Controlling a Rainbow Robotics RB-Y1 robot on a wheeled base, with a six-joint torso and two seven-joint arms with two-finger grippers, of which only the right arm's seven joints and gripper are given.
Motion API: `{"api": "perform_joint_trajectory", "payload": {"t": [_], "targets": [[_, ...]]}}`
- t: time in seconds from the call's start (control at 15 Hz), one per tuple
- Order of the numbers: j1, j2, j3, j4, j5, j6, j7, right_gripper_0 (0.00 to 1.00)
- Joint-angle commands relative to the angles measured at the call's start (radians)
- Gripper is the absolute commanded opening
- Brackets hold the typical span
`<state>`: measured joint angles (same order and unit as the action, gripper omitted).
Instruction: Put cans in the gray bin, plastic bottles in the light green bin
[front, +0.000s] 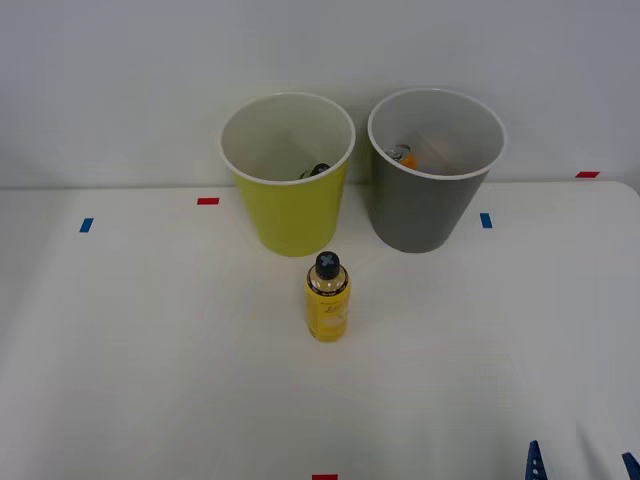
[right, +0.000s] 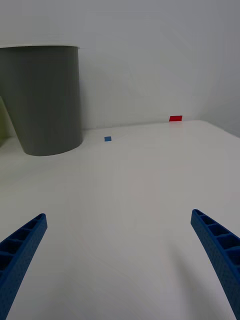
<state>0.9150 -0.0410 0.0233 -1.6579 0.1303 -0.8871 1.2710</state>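
In the front view, a small yellow plastic bottle with a black screw cap (front: 327, 297) stands upright on the white bench (front: 150, 350), just before the tapered yellow-green plastic bin (front: 288, 175). Beside it, the tapered gray plastic bin (front: 435, 170) holds what looks like an orange can (front: 404, 157). The right gripper (front: 582, 462) shows its blue tips at the near right edge.

In the right wrist view, the gripper (right: 120, 250) has its ribbed blue fingers (right: 22, 245) spread wide apart, holding nothing, with the gray bin (right: 42, 97) ahead.

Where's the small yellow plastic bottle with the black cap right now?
In the front view the small yellow plastic bottle with the black cap stands upright on the white table, near its middle, just in front of the yellow-green round plastic bin.
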Motion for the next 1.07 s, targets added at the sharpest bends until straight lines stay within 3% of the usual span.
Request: {"api": "perform_joint_trajectory", "payload": {"t": [0.07, 0.47, 0.73, 1.07], "targets": [[0.001, 0.003, 0.006, 0.0, 0.015, 0.0, -0.021, 1.0], [-0.047, -0.039, -0.006, 0.0, 0.051, 0.003, -0.061, 1.0], [-0.064, -0.042, -0.051, 0.0, 0.167, 0.0, -0.219, 1.0], [-0.08, -0.043, -0.051, 0.0, 0.164, 0.008, -0.223, 1.0]]}}
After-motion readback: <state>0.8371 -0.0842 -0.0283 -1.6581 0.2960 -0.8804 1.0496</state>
